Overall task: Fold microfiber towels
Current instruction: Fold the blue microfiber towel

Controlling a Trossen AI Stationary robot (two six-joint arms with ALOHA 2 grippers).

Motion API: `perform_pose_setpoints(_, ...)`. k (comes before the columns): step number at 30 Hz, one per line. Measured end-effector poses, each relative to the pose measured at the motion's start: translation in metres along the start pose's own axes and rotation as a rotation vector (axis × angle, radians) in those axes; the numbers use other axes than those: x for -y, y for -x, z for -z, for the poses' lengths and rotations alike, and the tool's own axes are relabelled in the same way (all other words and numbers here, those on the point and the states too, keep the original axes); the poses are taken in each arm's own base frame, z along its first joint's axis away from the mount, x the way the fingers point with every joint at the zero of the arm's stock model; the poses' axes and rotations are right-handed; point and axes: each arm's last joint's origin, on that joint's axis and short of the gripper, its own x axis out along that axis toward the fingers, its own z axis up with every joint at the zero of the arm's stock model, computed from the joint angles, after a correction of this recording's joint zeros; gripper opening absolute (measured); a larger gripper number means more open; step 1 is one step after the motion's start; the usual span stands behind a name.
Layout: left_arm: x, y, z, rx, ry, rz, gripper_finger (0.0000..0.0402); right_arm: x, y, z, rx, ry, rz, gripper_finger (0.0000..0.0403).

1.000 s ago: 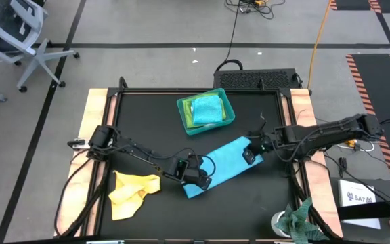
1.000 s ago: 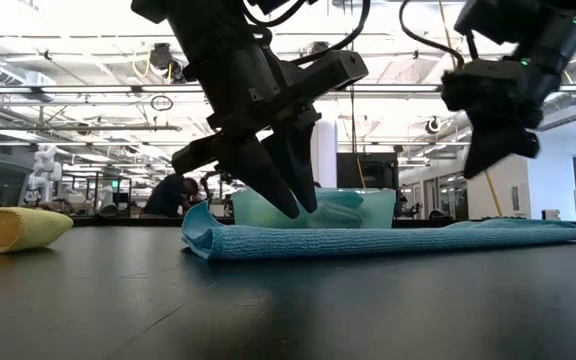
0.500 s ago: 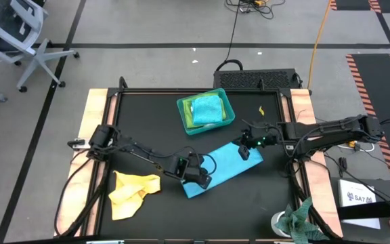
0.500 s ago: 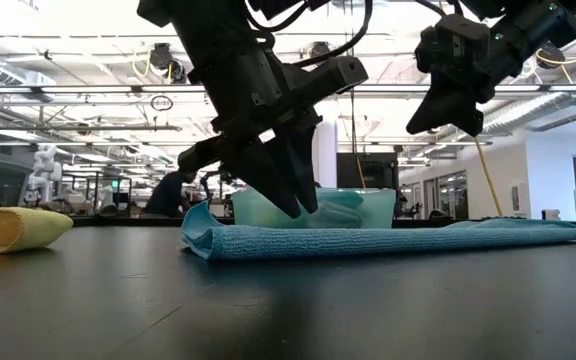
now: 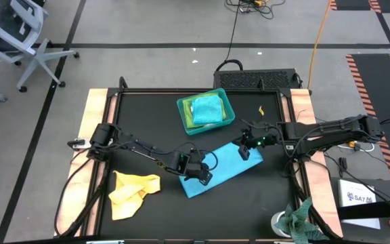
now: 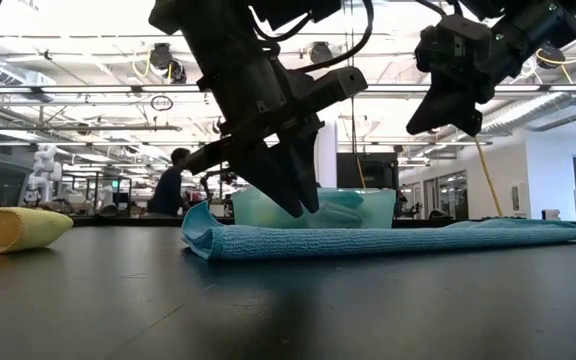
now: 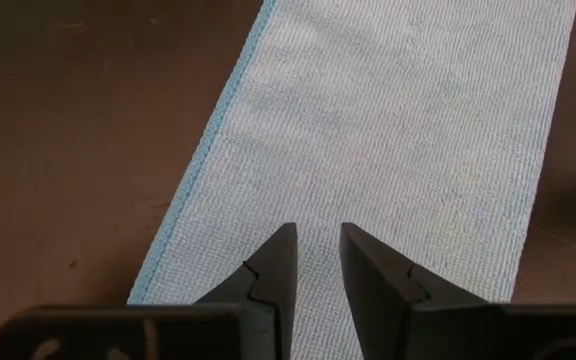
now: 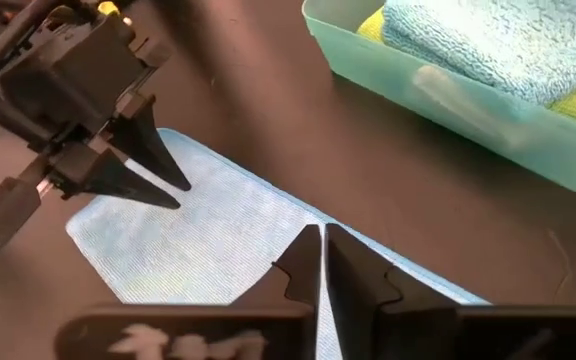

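Light blue towel (image 5: 220, 167), already folded into a long strip, lies flat on the worktop (image 5: 141, 122), long axis running diagonally from one arm's fingers to the other's. Left fingers (image 5: 202, 175) hover over its near end, slightly parted and empty. Right fingers (image 5: 244, 150) hang above the far end, closed, holding nothing. Each arm is nearest its own end.
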Motion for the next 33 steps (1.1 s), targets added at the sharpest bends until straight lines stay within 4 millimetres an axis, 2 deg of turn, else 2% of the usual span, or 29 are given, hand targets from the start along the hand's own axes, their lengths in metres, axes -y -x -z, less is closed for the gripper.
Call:
perform_pose_setpoints(6,0.000,0.000,0.000,0.000,-0.002,0.001,0.0081,0.011,-0.001,-0.005,-0.067,-0.093,-0.089,0.0069)
perform_pose_setpoints(13,0.000,0.000,0.000,-0.001,-0.015,0.001,0.0081,0.033,0.002,-0.001,-0.259,-0.244,-0.156,0.0126)
perform_pose_setpoints(22,0.000,0.000,0.000,-0.001,-0.017,0.001,0.0081,0.039,0.007,0.018,-0.452,-0.328,-0.042,0.0122)
perform_pose_setpoints(33,0.000,0.000,-0.001,0.001,-0.016,0.000,0.0081,0.044,0.020,0.046,-0.642,-0.430,0.290,0.0119)
